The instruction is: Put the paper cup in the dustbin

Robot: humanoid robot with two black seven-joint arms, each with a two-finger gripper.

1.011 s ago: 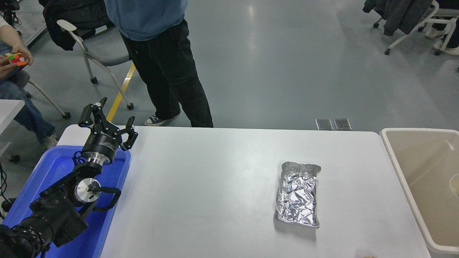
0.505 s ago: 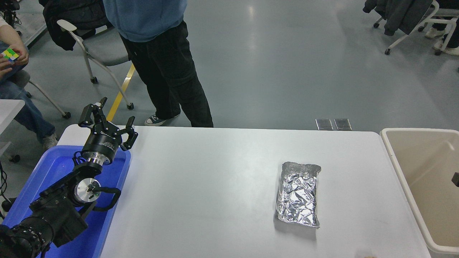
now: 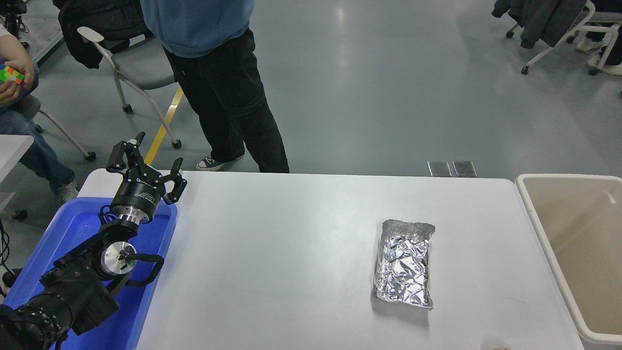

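Lying on the smooth white table (image 3: 301, 233), a crinkled foil pouch (image 3: 404, 263) faces the rounded beige dustbin (image 3: 534, 214); left gripper (image 3: 146, 163) splayed apart.

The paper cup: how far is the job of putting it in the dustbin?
No paper cup shows on the white table; only the crinkled foil pouch lies there. None shows in the visible part of the beige dustbin either, so I cannot confirm disposal. The left gripper is parked open over the blue bin, holding nothing. The right arm is out of view.

Left claw (image 3: 146, 163) parked, fingers spread.
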